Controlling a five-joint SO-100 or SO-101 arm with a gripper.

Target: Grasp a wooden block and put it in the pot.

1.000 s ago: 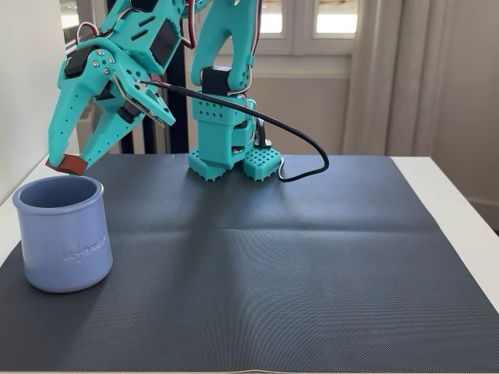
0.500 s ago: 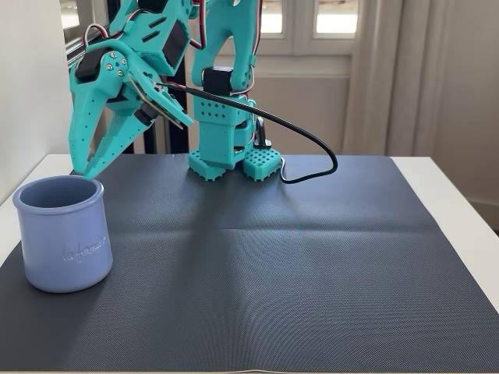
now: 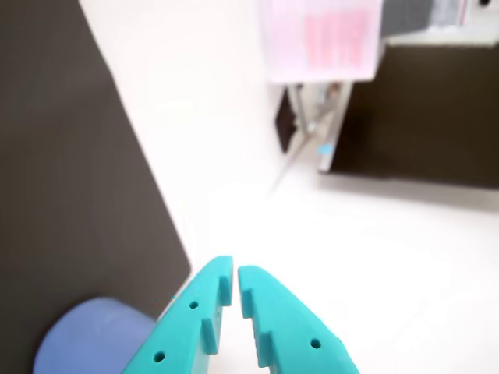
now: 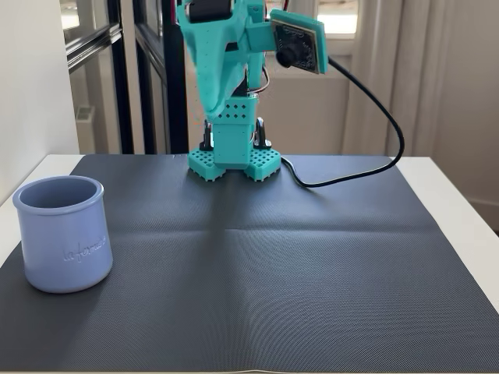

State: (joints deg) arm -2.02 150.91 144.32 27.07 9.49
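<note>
The pot (image 4: 62,234), a pale lavender-blue jar with script on its side, stands upright at the left edge of the dark mat; the wrist view shows it blurred at the bottom left (image 3: 93,339). The wooden block is out of view in both frames, and the pot's inside cannot be seen. My gripper (image 4: 214,115) is pulled back over the arm's base, pointing more outward than down, far from the pot. In the wrist view its teal fingers (image 3: 232,274) stand almost together with nothing between them.
A dark ribbed mat (image 4: 273,265) covers most of the white table (image 4: 460,202). The teal arm base (image 4: 232,160) stands at the mat's far edge, with a black cable (image 4: 366,167) looping to its right. A white wall (image 4: 31,93) borders the left side.
One second ago the gripper held the block over the pot. The block then left the fingers, and the arm swung right and folded back over its base with the fingers closed.
</note>
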